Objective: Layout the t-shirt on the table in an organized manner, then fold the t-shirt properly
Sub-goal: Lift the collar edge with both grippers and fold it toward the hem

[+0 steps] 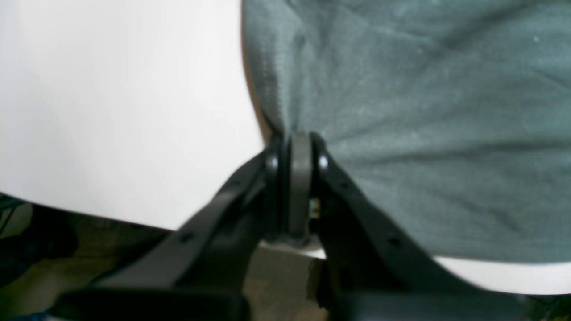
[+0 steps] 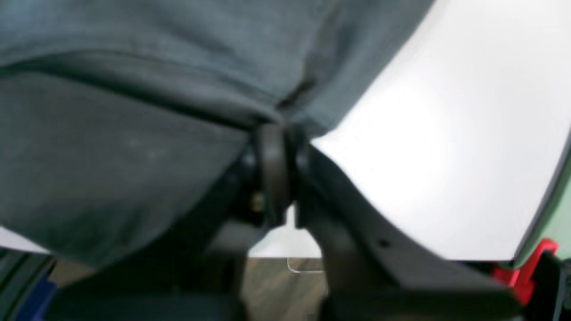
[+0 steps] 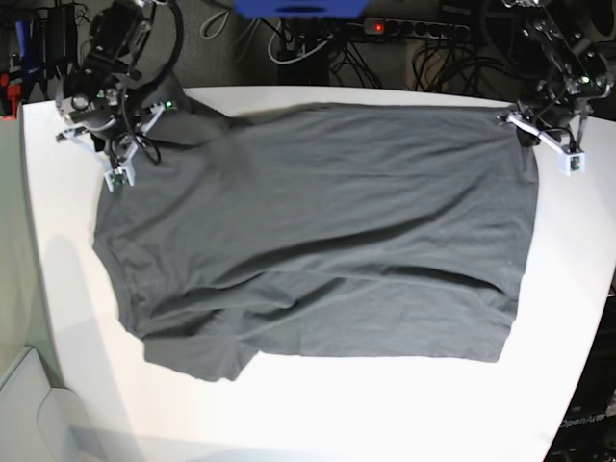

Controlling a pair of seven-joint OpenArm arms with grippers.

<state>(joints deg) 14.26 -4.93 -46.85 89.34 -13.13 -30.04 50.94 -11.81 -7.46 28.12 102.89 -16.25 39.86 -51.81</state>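
The dark grey t-shirt (image 3: 318,231) lies spread wide over the white table (image 3: 318,414), with wrinkles across its middle and a folded lump at its near left. At the far right corner of the cloth, my left gripper (image 3: 525,130) is shut on the shirt's edge; the left wrist view shows its jaws (image 1: 299,142) pinching the t-shirt (image 1: 424,133) close to the table (image 1: 111,111) edge. At the far left corner, my right gripper (image 3: 135,144) is shut as well, and the right wrist view shows it (image 2: 276,133) clamped on a fold of the t-shirt (image 2: 134,133) above the table (image 2: 446,156).
Cables and a power strip (image 3: 414,27) lie beyond the table's far edge, next to a blue object (image 3: 298,8). A red piece (image 2: 531,263) sits just past the table rim by the right arm. Bare white table runs along the near side and left side.
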